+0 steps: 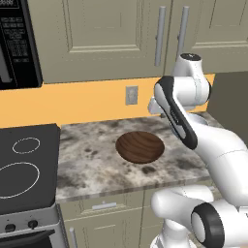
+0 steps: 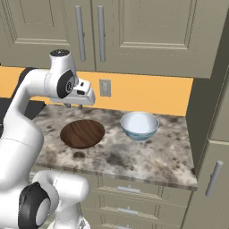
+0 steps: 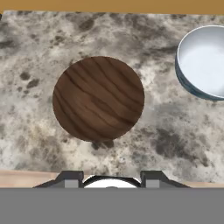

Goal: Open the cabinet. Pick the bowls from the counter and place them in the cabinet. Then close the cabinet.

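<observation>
Gripper (image 3: 111,178) points straight down above the counter (image 1: 97,169), fingers apart, nothing between them. Below it the wood-grain bowl (image 3: 98,98) sits upright, round and shallow (no long axis), mid-slab. Just beside it, apart, the deeper white-blue bowl (image 2: 139,125), glossy. Behind, cabinet (image 2: 147,31) doors shut, bar handles vertical.
</observation>
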